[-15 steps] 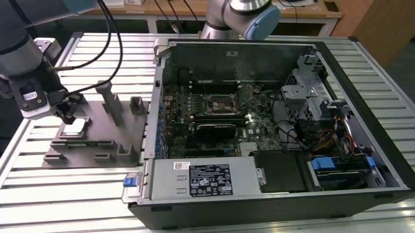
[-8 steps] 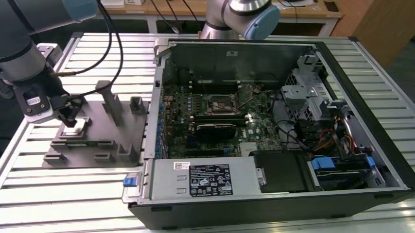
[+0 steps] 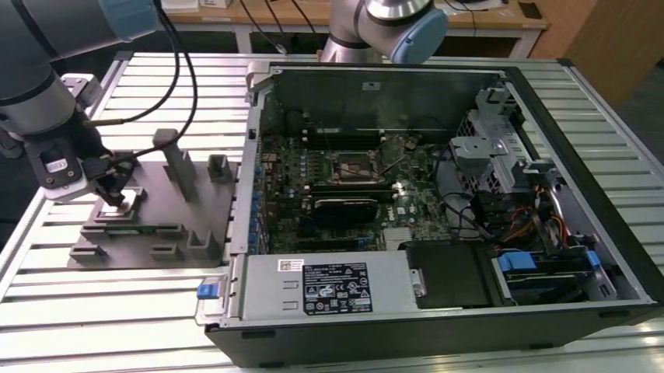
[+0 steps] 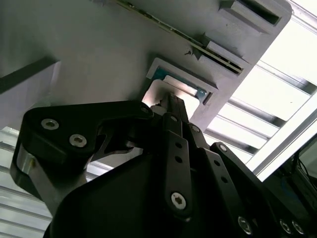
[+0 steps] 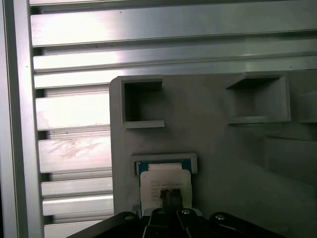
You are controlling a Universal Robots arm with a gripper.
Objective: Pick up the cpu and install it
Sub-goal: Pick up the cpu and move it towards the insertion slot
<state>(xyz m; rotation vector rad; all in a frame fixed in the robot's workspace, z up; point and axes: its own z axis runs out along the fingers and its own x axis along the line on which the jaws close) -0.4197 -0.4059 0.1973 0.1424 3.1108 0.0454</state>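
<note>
The cpu (image 5: 163,181) is a small silvery-white square lying flat in a blue-edged pocket of the grey fixture (image 5: 223,163). It also shows as a pale patch (image 4: 179,85) in the second wrist view. My gripper (image 5: 171,194) stands straight over it, its two thin fingertips pressed together and resting at or just above the chip's top face. In the exterior view the gripper (image 3: 112,198) is low over the fixture (image 3: 155,233) at the exterior view's left. The dark square socket (image 3: 353,165) sits mid-motherboard inside the open computer case (image 3: 581,124).
Upright grey posts (image 3: 174,159) and small blocks rise from the fixture beside the gripper. A slatted metal table (image 3: 124,311) carries everything. A power supply with a printed label (image 3: 334,287) fills the case's near side. Cables (image 3: 487,214) lie at the socket's right.
</note>
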